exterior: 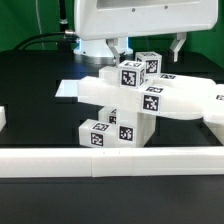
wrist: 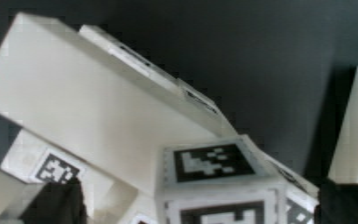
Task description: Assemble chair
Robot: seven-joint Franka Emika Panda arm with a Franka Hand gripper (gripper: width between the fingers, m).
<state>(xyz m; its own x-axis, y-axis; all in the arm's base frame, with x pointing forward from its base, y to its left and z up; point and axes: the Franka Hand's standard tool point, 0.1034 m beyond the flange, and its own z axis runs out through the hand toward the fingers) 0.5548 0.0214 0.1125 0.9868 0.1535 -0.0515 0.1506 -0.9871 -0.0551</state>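
Note:
The chair parts are glossy white tagged pieces heaped mid-table: a flat panel lies tilted across stacked blocks, two tagged blocks sit low in front, and two tagged blocks are on top. My gripper hangs just above those top blocks with its fingers spread wide on either side. In the wrist view a top block sits between the dark fingertips of my gripper, with gaps on both sides. A long white panel lies beyond it. The gripper holds nothing.
A long plain white rail runs along the table's front, with a short rail end at the exterior view's left. A thin flat white sheet lies behind the heap on the left. Black cables run along the back.

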